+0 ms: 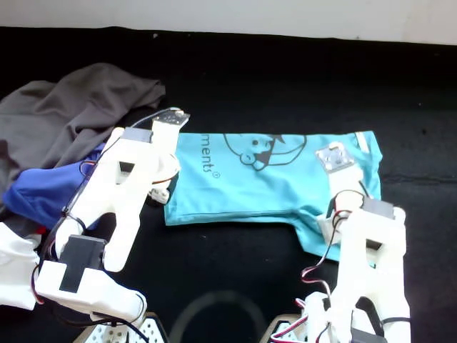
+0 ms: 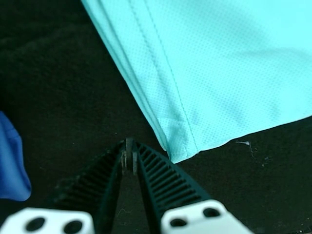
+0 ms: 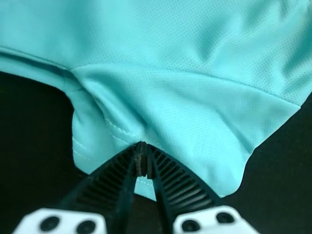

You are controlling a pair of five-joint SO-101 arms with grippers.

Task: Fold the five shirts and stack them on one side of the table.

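While looking down from the high camera, can see the turquoise T-shirt (image 1: 271, 182) spread flat mid-table on the black cloth (image 1: 285, 78), with a dark cartoon face and a bit of small lettering printed on it. Also catches the grey shirt (image 1: 64, 114) and blue shirt (image 1: 43, 189) heaped at the left arm's side. Up close from the wrists, gets more detail: left gripper (image 2: 129, 157) squeezed closed on nothing, tips just beside the tee's hem corner; right gripper (image 3: 141, 161) pinched tight on the sleeve, fabric puckering into its tips.
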